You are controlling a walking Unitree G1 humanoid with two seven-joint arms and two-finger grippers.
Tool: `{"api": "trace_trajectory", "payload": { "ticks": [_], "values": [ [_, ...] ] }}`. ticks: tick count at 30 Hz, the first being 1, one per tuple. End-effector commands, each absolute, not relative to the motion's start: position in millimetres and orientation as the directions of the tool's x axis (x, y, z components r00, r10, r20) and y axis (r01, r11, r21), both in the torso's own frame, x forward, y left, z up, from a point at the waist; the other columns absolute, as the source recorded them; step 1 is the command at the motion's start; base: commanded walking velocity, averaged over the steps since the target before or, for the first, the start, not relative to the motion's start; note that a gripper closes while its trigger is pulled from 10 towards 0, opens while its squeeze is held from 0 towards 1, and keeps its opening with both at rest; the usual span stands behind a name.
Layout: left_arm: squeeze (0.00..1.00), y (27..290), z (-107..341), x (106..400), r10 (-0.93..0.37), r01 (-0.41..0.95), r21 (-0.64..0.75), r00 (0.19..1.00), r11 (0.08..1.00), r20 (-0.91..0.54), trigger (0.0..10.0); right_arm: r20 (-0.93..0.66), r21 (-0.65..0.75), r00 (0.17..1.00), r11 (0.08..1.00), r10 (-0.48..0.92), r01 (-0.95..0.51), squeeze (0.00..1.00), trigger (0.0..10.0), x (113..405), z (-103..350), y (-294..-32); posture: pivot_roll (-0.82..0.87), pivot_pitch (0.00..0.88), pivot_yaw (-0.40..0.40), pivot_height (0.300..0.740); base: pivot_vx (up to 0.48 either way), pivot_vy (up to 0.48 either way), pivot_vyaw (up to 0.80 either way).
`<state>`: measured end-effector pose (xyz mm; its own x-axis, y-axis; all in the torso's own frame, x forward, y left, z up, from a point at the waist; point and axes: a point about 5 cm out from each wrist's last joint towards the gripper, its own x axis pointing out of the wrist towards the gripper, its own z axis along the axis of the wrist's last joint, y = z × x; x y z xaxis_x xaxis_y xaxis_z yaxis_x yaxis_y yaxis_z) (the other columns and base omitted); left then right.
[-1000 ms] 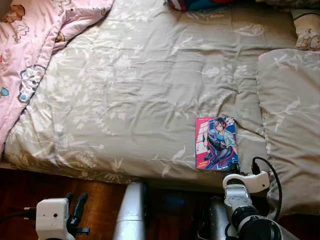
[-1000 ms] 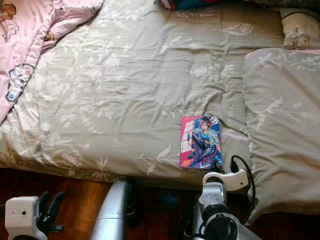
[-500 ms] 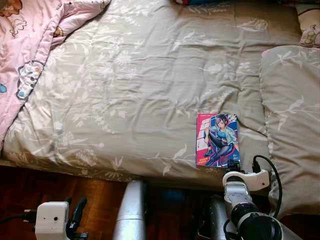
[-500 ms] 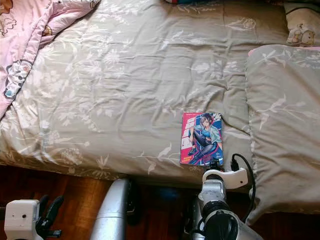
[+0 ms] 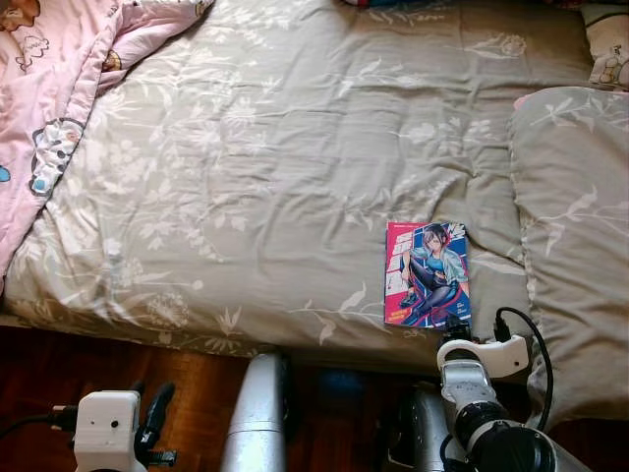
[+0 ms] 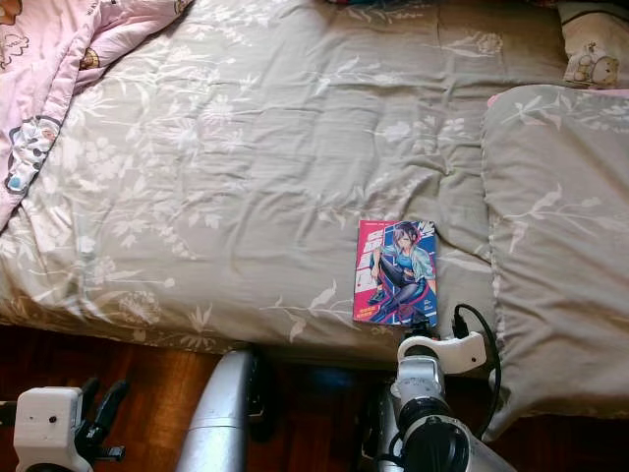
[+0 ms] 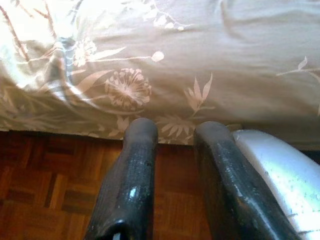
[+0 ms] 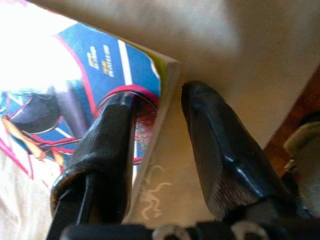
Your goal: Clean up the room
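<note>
A manga book (image 5: 428,273) with a pink and blue cover lies flat on the beige floral duvet (image 5: 275,177), close to the bed's front edge on the right. My right gripper (image 5: 457,324) sits at the book's near edge. In the right wrist view the right gripper (image 8: 160,97) is open and straddles the book's (image 8: 100,65) corner, one finger over the cover and the other beside it on the duvet. My left gripper (image 7: 175,130) hangs low over the wooden floor (image 7: 45,185) by the bed's front edge, open and holding nothing.
A pink cartoon-print blanket (image 5: 39,88) is bunched at the bed's far left. A matching beige pillow (image 5: 575,226) lies right of the book, with a cartoon-print cushion (image 5: 609,44) behind it. Dark parquet floor (image 5: 59,374) runs along the bed's front.
The camera has tilted slightly, shifting the whole bed in view. The book and my right gripper keep the same relation. My left arm dipped a little and came back.
</note>
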<state>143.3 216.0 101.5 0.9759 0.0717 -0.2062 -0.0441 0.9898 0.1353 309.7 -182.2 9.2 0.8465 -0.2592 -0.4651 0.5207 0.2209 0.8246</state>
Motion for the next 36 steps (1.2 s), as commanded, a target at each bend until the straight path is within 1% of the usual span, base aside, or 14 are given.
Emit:
{"api": "trace_trajectory", "payload": {
  "ticks": [1,3,5,6,7,15,18,20,25,29,33,34,35,36],
  "values": [
    [0.00,217.2,91.3,139.9,0.082,-0.044,0.150,0.963,0.988,-0.255,10.0,-0.525,0.792,0.810,0.199,-0.261,0.577,0.70,10.0,295.1,-6.3,-181.1,0.33,0.414,0.061,0.648,0.000,0.000,0.00],
    [0.00,217.4,91.3,142.5,0.082,-0.045,0.150,0.965,0.988,-0.249,10.0,-0.531,0.787,0.805,0.199,-0.263,0.584,0.90,10.0,293.7,-7.5,-181.8,0.32,0.407,0.061,0.648,0.000,0.000,0.00],
    [0.00,217.3,91.1,143.7,0.082,-0.045,0.149,0.966,0.988,-0.247,10.0,-0.534,0.785,0.804,0.200,-0.263,0.587,0.90,10.0,293.4,-7.9,-182.0,0.32,0.406,0.060,0.648,0.000,0.000,0.00],
    [0.00,217.2,91.1,145.1,0.081,-0.045,0.149,0.966,0.988,-0.244,10.0,-0.538,0.782,0.800,0.199,-0.265,0.591,0.76,10.0,292.6,-8.6,-182.3,0.32,0.401,0.059,0.648,0.000,0.000,0.00],
    [0.00,217.2,91.2,146.8,0.081,-0.045,0.149,0.967,0.988,-0.241,10.0,-0.540,0.781,0.799,0.197,-0.265,0.593,0.00,10.0,292.2,-9.0,-182.1,0.32,0.395,0.058,0.648,0.000,0.000,0.00],
    [0.00,217.9,90.6,162.1,0.077,-0.046,0.147,0.974,0.988,-0.212,10.0,-0.542,0.777,0.797,0.202,-0.268,0.596,0.00,10.0,291.3,-9.7,-181.9,0.30,0.365,0.048,0.648,0.000,0.000,0.00],
    [0.00,217.1,88.4,173.7,0.073,-0.046,0.139,0.978,0.989,-0.194,10.0,-0.516,0.783,0.814,0.238,-0.265,0.574,0.00,10.0,293.6,-6.9,-183.6,0.27,0.333,0.034,0.648,0.000,0.000,0.00],
    [0.00,216.4,87.4,176.9,0.072,-0.047,0.135,0.979,0.990,-0.189,10.0,-0.513,0.783,0.817,0.245,-0.265,0.571,0.00,10.0,293.2,-7.1,-183.9,0.27,0.329,0.032,0.648,0.000,0.000,0.00],
    [0.00,213.4,82.9,193.3,0.065,-0.044,0.124,0.984,0.991,-0.168,10.0,-0.515,0.778,0.817,0.260,-0.258,0.572,0.00,10.0,292.1,-8.3,-183.2,0.24,0.280,0.014,0.648,0.000,0.000,0.00],
    [0.00,212.3,80.1,210.5,0.066,-0.050,0.113,0.989,0.992,-0.135,10.0,-0.506,0.777,0.829,0.292,-0.238,0.558,0.00,10.0,292.7,-8.0,-179.7,0.21,0.231,-0.002,0.648,0.000,0.000,0.00],
    [0.00,211.7,77.9,219.3,0.066,-0.052,0.110,0.990,0.993,-0.126,10.0,-0.502,0.771,0.833,0.316,-0.232,0.553,0.00,10.0,293.3,-7.5,-179.1,0.18,0.198,-0.015,0.648,0.000,0.000,0.00],
    [0.00,211.1,76.4,224.9,0.071,-0.060,0.099,0.991,0.993,-0.117,10.0,-0.476,0.737,0.850,0.426,-0.224,0.525,0.00,10.0,296.3,-3.7,-179.7,0.17,0.185,-0.021,0.648,0.000,0.000,0.00],
    [0.00,211.1,76.4,224.9,0.071,-0.060,0.099,0.991,0.993,-0.117,10.0,-0.476,0.737,0.850,0.426,-0.224,0.525,0.00,10.0,296.3,-3.7,-179.7,0.17,0.185,-0.021,0.648,0.000,0.000,0.00],
    [0.00,209.7,74.8,230.2,0.073,-0.063,0.087,0.991,0.994,-0.109,10.0,-0.435,0.706,0.876,0.526,-0.208,0.475,0.00,10.0,301.6,2.7,-179.4,0.16,0.171,-0.028,0.648,0.000,0.000,0.00]
  ]
}}
